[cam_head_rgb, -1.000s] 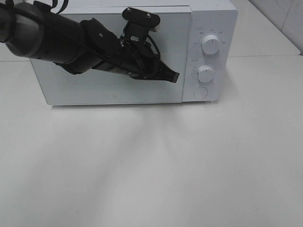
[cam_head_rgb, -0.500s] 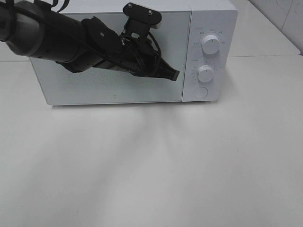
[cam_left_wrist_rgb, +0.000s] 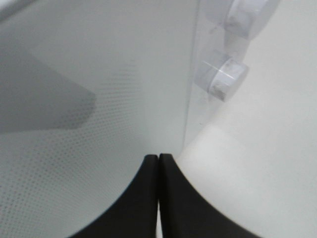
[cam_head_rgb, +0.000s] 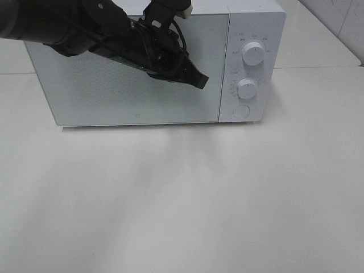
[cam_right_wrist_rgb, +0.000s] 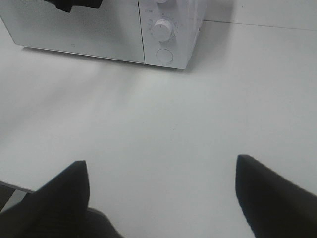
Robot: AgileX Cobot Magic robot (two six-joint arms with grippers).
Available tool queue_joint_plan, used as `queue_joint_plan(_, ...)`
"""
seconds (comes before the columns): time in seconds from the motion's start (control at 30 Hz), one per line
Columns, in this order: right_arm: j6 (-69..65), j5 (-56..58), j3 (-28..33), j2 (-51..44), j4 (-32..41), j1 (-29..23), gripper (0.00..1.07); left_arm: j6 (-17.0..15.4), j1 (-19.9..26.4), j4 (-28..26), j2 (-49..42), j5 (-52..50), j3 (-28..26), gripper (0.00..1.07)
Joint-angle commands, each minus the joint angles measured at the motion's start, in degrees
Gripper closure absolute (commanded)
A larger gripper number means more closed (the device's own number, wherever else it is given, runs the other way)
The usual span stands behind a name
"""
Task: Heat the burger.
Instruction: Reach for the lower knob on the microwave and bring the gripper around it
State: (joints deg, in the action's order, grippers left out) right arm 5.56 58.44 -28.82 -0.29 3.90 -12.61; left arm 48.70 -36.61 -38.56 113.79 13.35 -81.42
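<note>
- Burger: not in any view. Microwave (cam_head_rgb: 250, 23) door (cam_head_rgb: 125, 96) is closed and frosted, so I can't tell whether it's inside.
- Left claw (cam_left_wrist_rgb: 158, 158): fingers pressed together, holding nothing. Tips sit just in front of the door, near the seam on the control-panel side.
- Right claw (cam_right_wrist_rgb: 161, 161): spread wide, empty, hanging over bare table (cam_head_rgb: 182, 199), well away from the microwave.
- My read: the step in hand is at the door or the controls, meaning upper knob (cam_head_rgb: 253, 53), lower knob (cam_head_rgb: 247, 89) or round button (cam_head_rgb: 242, 111).
- Risks:
  - Starting the heat with the burger unconfirmed would run the oven empty.
  - A closed claw can't hook the door edge. Pushing on the panel instead could slide the whole unit on the smooth table.
  - Tips close to the glass: a small drift inward scrapes or knocks the door.
  - Turning a knob with pinched tips is likely to slip or overshoot the setting.
</note>
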Motion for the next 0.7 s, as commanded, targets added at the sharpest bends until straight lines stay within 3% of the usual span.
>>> queue_joint_plan(0.03, 0.46, -0.74, 0.06, -1.55, 0.11, -0.06, 0.31, -0.11, 0.06, 2.92, -2.75, 7.62, -0.34, 1.06)
queue_joint_plan(0.17, 0.46, -0.74, 0.06, -1.55, 0.11, -0.06, 0.31, -3.90, 0.29, 5.67, -4.98, 12.66, -0.34, 1.06)
queue_joint_plan(0.2, 0.46, -0.74, 0.06, -1.55, 0.11, -0.06, 0.31, -8.31, 0.40, 7.85, -6.70, 15.36, -0.34, 1.06)
queue_joint_plan(0.23, 0.46, -0.74, 0.06, -1.55, 0.11, -0.06, 0.31, -10.54, 0.40, 9.45, -7.45, 16.73, -0.34, 1.06)
queue_joint_plan(0.27, 0.46, -0.74, 0.06, -1.55, 0.11, -0.06, 0.31, -10.54, 0.40, 9.45, -7.45, 16.73, -0.34, 1.06)
queue_joint_plan(0.3, 0.46, -0.74, 0.06, -1.55, 0.11, -0.06, 0.31, -14.21, 0.40, 13.35, -9.05, 19.02, -0.34, 1.06)
queue_joint_plan(0.37, 0.46, -0.74, 0.06, -1.55, 0.11, -0.06, 0.31, -16.04, 0.40, 15.53, -10.03, 20.51, -0.34, 1.06)
queue_joint_plan(0.43, 0.46, -0.74, 0.06, -1.55, 0.11, -0.06, 0.31, -21.94, 0.40, 21.26, -13.01, 25.38, -0.34, 1.06)
queue_joint_plan(0.47, 0.46, -0.74, 0.06, -1.55, 0.11, -0.06, 0.31, -21.94, 0.40, 21.26, -13.01, 25.38, -0.34, 1.06)
queue_joint_plan(0.53, 0.46, -0.74, 0.06, -1.55, 0.11, -0.06, 0.31, -31.51, 0.40, 28.02, -16.10, 31.51, -0.34, 1.06)
queue_joint_plan(0.63, 0.46, -0.74, 0.06, -1.55, 0.11, -0.06, 0.31, -33.58, 0.40, 29.56, -16.84, 33.17, -0.34, 1.06)
queue_joint_plan(0.7, 0.46, -0.74, 0.06, -1.55, 0.11, -0.06, 0.31, -37.76, 0.40, 33.46, -18.79, 37.93, -0.34, 1.06)
